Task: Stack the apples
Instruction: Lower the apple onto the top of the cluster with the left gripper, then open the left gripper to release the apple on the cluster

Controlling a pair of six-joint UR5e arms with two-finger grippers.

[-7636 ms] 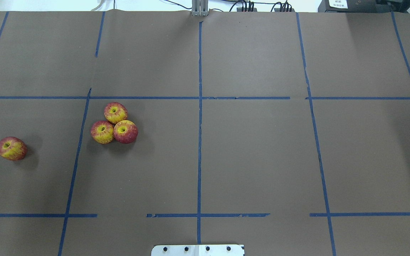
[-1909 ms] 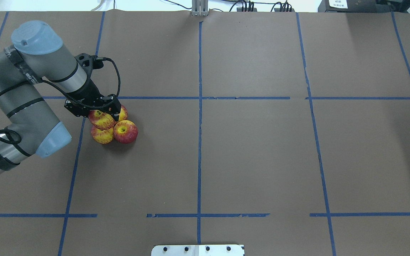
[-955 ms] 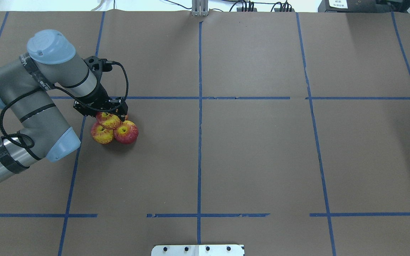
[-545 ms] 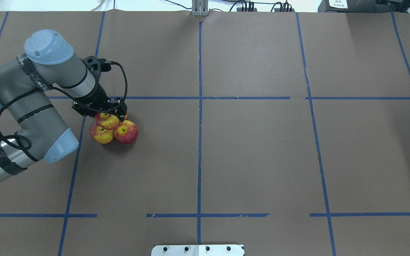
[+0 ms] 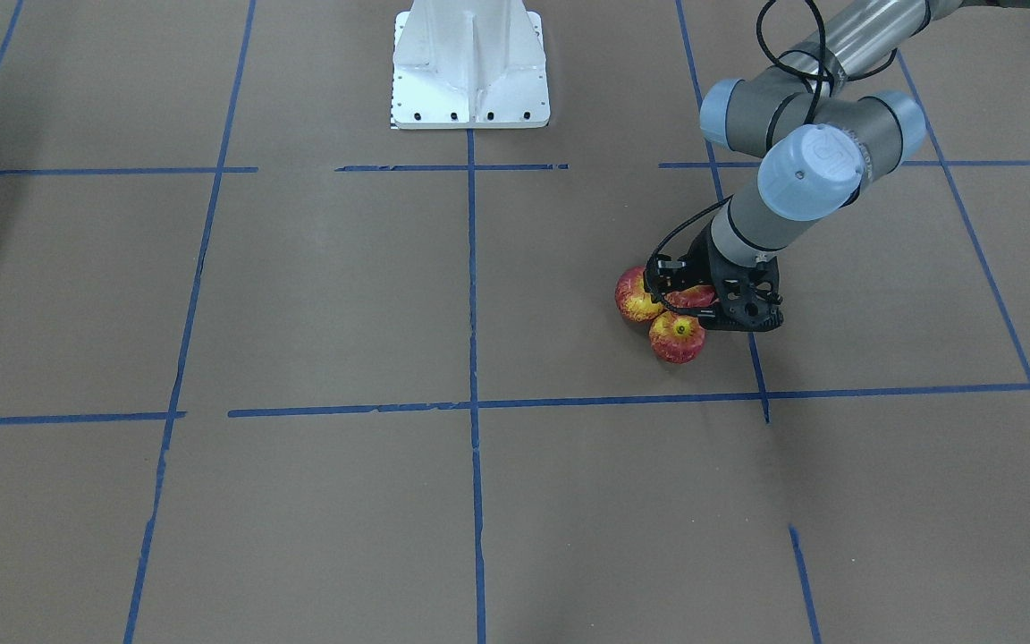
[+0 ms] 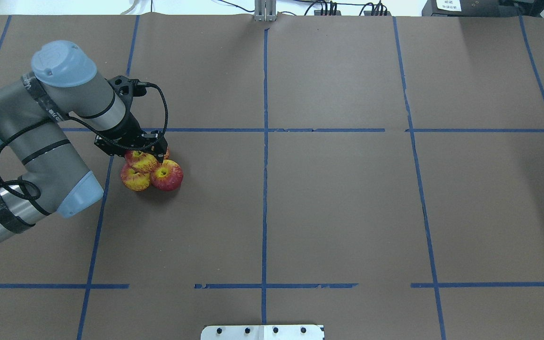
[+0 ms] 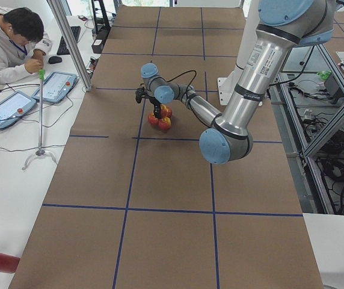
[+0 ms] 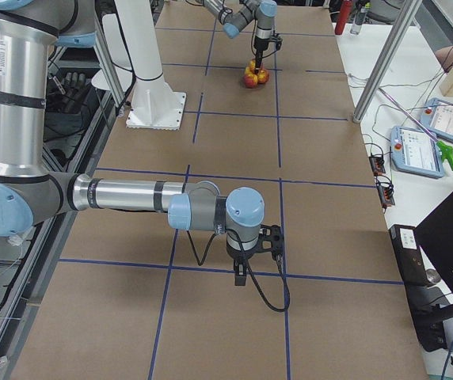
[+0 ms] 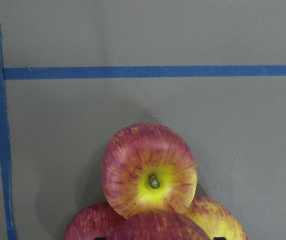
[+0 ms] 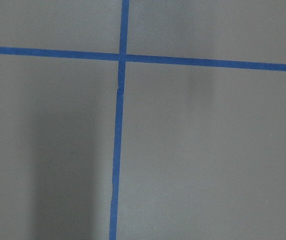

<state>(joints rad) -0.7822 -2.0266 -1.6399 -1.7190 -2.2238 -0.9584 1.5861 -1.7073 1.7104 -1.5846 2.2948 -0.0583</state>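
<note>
Brown paper covers the table, and blue tape divides it into squares. At the robot's left side, the left gripper points down and is closed on the top apple, with 1 finger at each side of the fruit. This apple sits over the middle of 3 lower apples, which stand on the paper in a tight triangle and touch each other. Whether it already rests on them or hangs just above, the views do not show. The group lies just beside a tape crossing.

In the left wrist view the farthest lower apple turns its yellow stem dimple straight up; the fruits are round, with no clear long axis. The dimple of the top apple is partly hidden by the gripper.

Well apart, the right gripper hangs over bare paper near a tape line; only the side view shows it, so its opening cannot be judged. A white mount stands at the robot's base. An operator sits at a side desk.
</note>
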